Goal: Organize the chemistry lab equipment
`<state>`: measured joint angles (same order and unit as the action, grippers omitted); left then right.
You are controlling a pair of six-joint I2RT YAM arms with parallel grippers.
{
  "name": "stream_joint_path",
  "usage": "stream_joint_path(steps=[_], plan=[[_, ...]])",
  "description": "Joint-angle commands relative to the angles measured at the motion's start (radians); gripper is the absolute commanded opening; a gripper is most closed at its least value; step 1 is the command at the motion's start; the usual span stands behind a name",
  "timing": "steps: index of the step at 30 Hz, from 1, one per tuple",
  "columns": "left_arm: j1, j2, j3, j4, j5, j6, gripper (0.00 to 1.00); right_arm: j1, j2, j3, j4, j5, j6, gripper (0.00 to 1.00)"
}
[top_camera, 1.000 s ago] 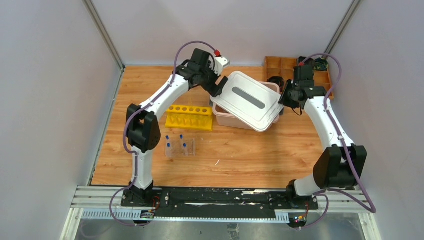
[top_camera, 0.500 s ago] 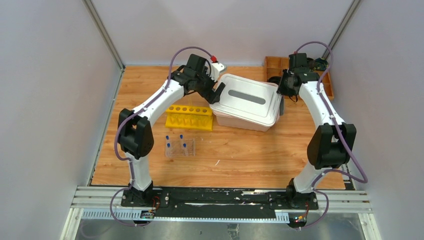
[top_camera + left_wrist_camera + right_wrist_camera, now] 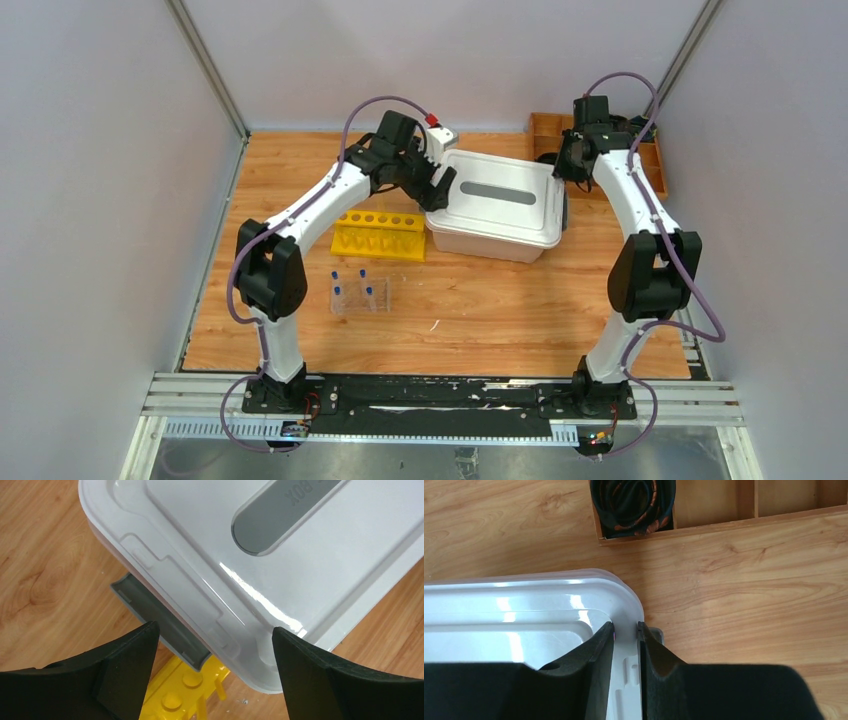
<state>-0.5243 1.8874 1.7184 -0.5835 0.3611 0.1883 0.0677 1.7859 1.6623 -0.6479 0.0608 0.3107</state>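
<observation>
White lid (image 3: 497, 195) on the pink tub (image 3: 480, 243)
My right tool (image 3: 624, 626) is clenched on its corner rim; my left tool (image 3: 212, 631) gapes released, grey latch (image 3: 155, 617) between its fingers.

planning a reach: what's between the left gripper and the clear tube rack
The yellow rack stands between left gripper and clear tube rack; top view shows it.
</observation>
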Motion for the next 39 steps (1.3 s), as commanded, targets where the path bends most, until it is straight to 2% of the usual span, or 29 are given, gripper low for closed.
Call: stream_joint_path(steps=[1,17,28,33,39], plan=[[-0.010,-0.059,-0.030,0.021,0.040,-0.020,0.88,0.003,0.044,0.033,-0.048,0.009,-0.019,0.27],[-0.011,-0.063,0.009,0.038,-0.065,-0.009,0.89,0.002,0.118,0.144,-0.056,-0.034,-0.020,0.27],[-0.011,-0.011,0.017,0.066,-0.109,-0.013,0.88,0.007,0.071,0.136,-0.036,-0.153,0.023,0.27],[-0.009,0.009,0.011,0.073,-0.164,0.009,0.86,0.007,0.067,0.148,-0.028,-0.130,0.003,0.28],[-0.006,0.019,0.006,0.076,-0.216,0.004,0.80,0.007,0.079,0.160,-0.068,-0.072,-0.009,0.31]])
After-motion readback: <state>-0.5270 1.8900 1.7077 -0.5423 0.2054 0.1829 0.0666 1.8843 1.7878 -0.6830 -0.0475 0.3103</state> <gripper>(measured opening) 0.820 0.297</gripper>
